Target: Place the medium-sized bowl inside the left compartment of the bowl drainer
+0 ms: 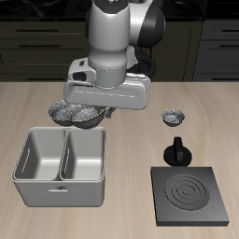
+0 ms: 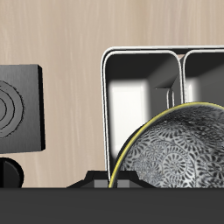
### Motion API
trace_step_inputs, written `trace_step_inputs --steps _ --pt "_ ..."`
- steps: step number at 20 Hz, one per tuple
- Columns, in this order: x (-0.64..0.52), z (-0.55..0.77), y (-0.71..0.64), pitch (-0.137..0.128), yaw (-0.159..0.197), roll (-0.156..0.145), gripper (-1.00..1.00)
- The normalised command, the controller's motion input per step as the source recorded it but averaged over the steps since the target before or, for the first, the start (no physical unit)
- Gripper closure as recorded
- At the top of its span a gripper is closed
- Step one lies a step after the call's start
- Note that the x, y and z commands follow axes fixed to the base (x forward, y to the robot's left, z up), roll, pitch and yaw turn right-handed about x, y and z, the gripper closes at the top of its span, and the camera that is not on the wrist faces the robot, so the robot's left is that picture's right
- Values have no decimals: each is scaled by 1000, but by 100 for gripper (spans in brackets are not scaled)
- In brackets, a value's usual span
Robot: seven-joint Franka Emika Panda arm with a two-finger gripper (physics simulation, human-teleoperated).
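Note:
The medium-sized bowl, shiny grey-silver with a pattern, is just behind the bowl drainer's back wall. It fills the wrist view close up and overlaps the drainer's rim. My gripper is low over it, largely hidden by the arm, and appears shut on the bowl's rim. The bowl drainer, a pale grey tub with two deep wells, stands near the table's front edge. It also shows in the wrist view. Both wells hold nothing.
A wider alike bowl sits beside the held one, behind the drainer. The smallest bowl is farther along the table. A black square stove plate lies beside the drainer, with a small black stove knob behind it.

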Motion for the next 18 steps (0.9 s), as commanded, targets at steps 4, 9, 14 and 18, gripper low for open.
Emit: trace_step_inputs --steps 4,9,14,18 --pt "60 -475 86 59 -9 14 100" --pt "-10 -347 65 32 5 18 100" --pt "13 -243 -128 20 3 -41 100" --pt "-60 -196 -128 41 -31 3 -100"
